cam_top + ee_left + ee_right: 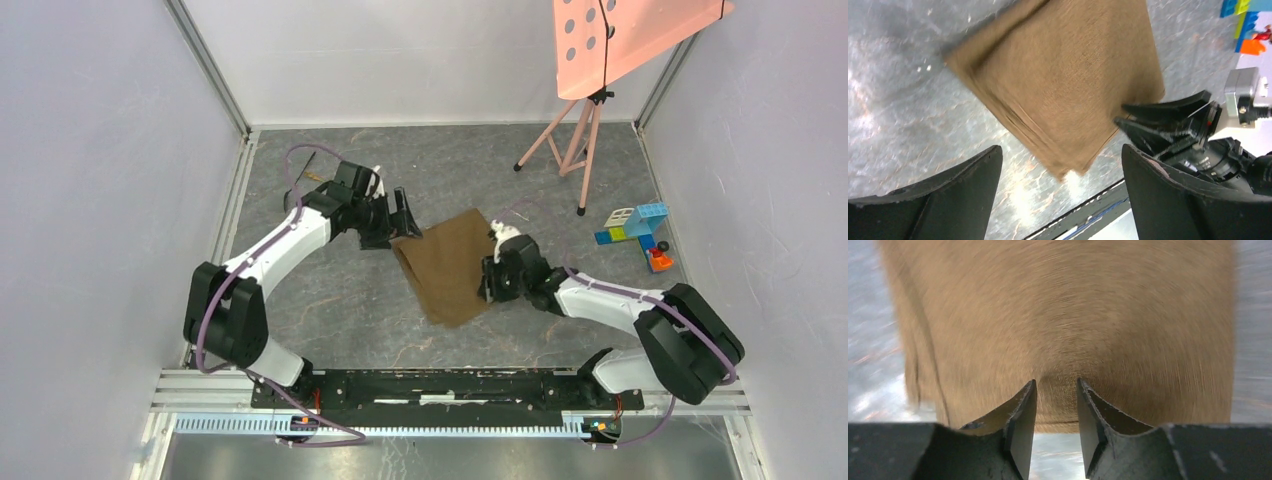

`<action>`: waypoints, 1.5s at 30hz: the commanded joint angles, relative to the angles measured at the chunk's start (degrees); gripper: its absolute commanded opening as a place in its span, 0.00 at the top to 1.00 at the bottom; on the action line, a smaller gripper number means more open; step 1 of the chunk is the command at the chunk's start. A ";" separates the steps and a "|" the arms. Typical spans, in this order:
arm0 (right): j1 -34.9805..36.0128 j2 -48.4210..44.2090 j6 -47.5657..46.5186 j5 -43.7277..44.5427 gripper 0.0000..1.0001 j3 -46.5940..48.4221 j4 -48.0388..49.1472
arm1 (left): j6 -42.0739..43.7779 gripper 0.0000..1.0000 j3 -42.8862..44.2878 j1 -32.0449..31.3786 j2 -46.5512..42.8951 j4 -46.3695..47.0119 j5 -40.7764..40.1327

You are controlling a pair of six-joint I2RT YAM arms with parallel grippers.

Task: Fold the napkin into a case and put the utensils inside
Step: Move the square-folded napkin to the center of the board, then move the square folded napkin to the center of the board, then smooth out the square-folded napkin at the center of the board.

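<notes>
Napkin: folded brown cloth, flat on the table dead centre, with a gripper on either side!
Around: toy blocks out at 3 o'clock, well apart; pink stand up at 1 o'clock; both arms crowd the cloth's sides.
Axis: long side runs 11 to 5 o'clock, tapering toward 5.
Left gripper: jaws flung wide, holding nothing, just off the 10 o'clock corner.
Right gripper: at the 3 o'clock edge, jaws drawn near with a slim gap, tips at the hem; whether it has cloth, cannot tell.
Hard to see: right wrist view is smeared; the stand's board is cut off at the top.
</notes>
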 commanded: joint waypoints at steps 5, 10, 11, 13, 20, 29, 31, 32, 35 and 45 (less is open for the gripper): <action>-5.46 6.22 -25.30 18.84 0.47 20.14 -17.51 | -0.14 0.02 15.58 -0.07 15.33 0.20 3.56; -6.09 4.44 -22.55 11.90 0.37 23.88 -17.97 | 0.91 0.03 21.95 -0.07 26.28 -2.78 1.26; -6.45 3.70 -21.47 10.36 0.36 22.75 -17.67 | 0.78 0.03 21.43 -0.16 27.37 -2.18 1.01; -7.88 1.83 -19.48 6.28 0.36 19.69 -16.48 | 0.95 0.04 20.16 -0.24 29.27 -1.87 -0.08; -12.72 -6.14 -16.63 0.19 0.35 8.43 -12.80 | -0.80 0.11 7.24 -1.45 23.88 4.69 1.26; -15.27 -10.70 -15.59 0.11 0.36 3.73 -15.03 | -12.74 0.18 -12.91 -10.97 4.95 16.96 4.44; -15.47 -12.08 -15.22 1.78 0.36 3.57 -17.62 | -13.13 0.14 -15.22 -11.01 0.67 14.85 1.32; -15.49 -12.91 -14.92 3.36 0.36 3.65 -19.21 | -12.41 0.13 -15.40 -11.06 -1.57 12.25 -1.04; -16.40 -14.96 -12.70 7.58 0.34 3.37 -23.88 | -11.33 0.14 -15.06 -11.18 -6.21 7.18 -5.43; -22.89 -18.85 -6.79 -6.49 0.49 -5.14 -21.22 | -14.19 0.50 -15.84 -12.08 -3.91 10.29 -0.35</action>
